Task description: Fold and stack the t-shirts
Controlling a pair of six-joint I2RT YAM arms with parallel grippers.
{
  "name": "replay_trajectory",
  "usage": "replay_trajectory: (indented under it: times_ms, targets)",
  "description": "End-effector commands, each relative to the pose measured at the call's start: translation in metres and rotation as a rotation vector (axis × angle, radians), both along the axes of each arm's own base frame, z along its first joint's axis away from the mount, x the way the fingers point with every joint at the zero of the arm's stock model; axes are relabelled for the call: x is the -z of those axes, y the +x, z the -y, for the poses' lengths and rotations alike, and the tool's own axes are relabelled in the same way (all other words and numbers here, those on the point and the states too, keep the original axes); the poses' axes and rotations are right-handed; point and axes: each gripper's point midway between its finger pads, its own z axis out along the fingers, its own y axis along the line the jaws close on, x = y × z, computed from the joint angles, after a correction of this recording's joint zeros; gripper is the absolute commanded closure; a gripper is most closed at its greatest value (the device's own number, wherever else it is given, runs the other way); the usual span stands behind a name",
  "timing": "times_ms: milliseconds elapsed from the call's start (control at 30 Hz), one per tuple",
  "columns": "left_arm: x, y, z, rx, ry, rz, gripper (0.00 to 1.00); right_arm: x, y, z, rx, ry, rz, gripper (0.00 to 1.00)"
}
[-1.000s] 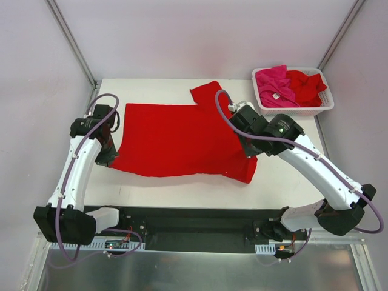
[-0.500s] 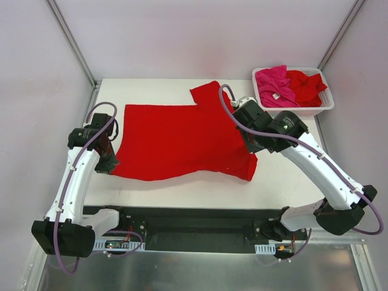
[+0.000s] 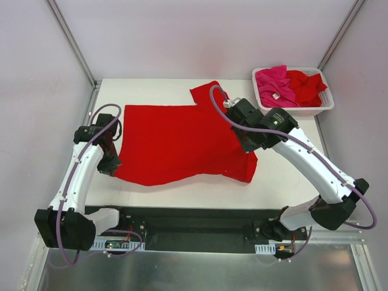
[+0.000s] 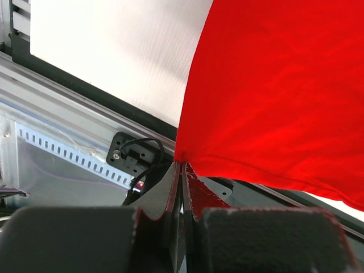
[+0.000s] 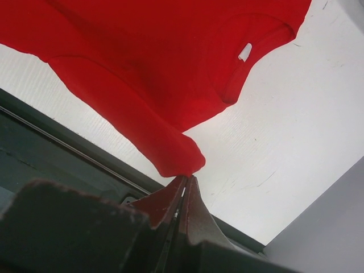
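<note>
A bright red t-shirt (image 3: 182, 139) hangs spread between my two grippers above the white table (image 3: 279, 176). My left gripper (image 3: 111, 165) is shut on its lower left corner; in the left wrist view the fingertips (image 4: 181, 170) pinch the hem of the t-shirt (image 4: 273, 91). My right gripper (image 3: 247, 145) is shut on the right side; in the right wrist view the tips (image 5: 186, 181) pinch a sleeve end of the t-shirt (image 5: 142, 62). One sleeve (image 3: 206, 92) lies toward the back. More t-shirts, a magenta-pink one (image 3: 274, 85) and a red one (image 3: 306, 85), lie in the basket.
A white slotted plastic basket (image 3: 296, 110) stands at the back right corner of the table. A black rail (image 3: 194, 219) with the arm bases runs along the near edge. Grey walls and metal posts stand behind and at both sides.
The left gripper has moved slightly toward the near edge with the red t-shirt, while the right one has barely moved. The t-shirt's lower edge has shifted only slightly.
</note>
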Motion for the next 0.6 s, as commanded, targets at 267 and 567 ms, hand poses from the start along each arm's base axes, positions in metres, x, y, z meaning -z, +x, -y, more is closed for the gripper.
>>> replay_trajectory:
  times_ms: [267,567]
  targets:
    - [0.027,0.02,0.002,0.034,0.008,-0.095,1.0,0.023,-0.022,0.041,-0.014,-0.241,-0.194,0.99]
    - [0.038,0.026,-0.011,0.025,0.084,-0.154,1.0,0.034,-0.007,0.034,-0.024,-0.256,-0.24,0.99]
